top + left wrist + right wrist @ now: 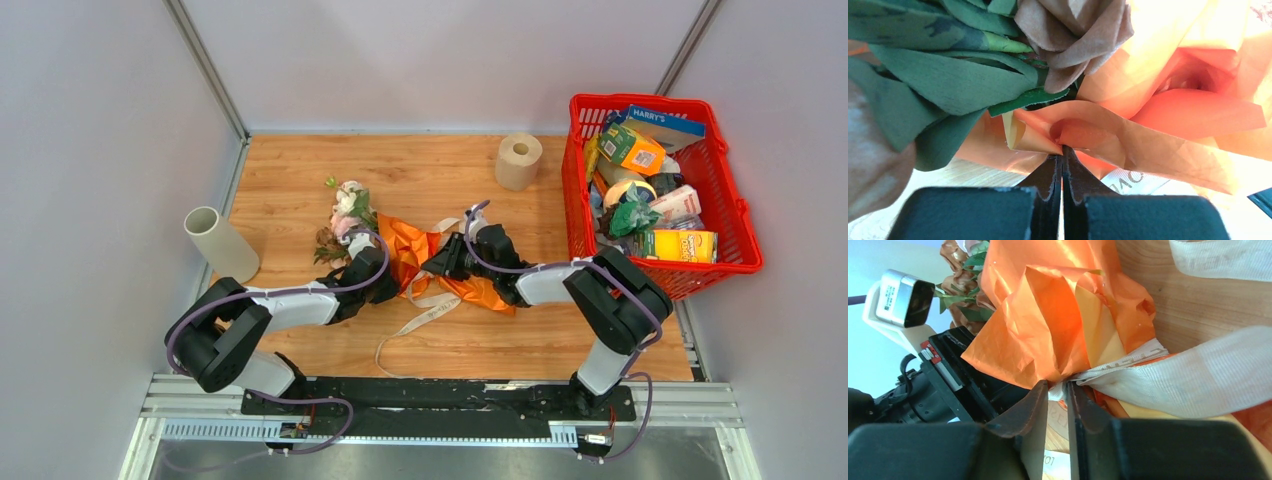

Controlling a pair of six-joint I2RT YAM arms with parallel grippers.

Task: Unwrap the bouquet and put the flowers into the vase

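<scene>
The bouquet [375, 235] lies on the wooden table, its flowers [345, 212] pointing to the left, with orange paper [410, 250] and loose beige ribbon [420, 315] below them. My left gripper [1063, 149] is shut on a fold of the orange-tan paper [1088, 135], just under a brown rose [1073, 35] and green leaves [948, 80]. My right gripper [1058, 389] stands slightly open, and a bunched bit of ribbon [1198, 375] sits between its tips against the orange paper [1048, 320]. The vase [220, 243] stands at the table's left edge.
A toilet paper roll [518, 160] sits at the back of the table. A red basket [740, 225] full of groceries fills the right side. The left arm's wrist [903, 300] is close beside my right gripper. Grey walls enclose the table.
</scene>
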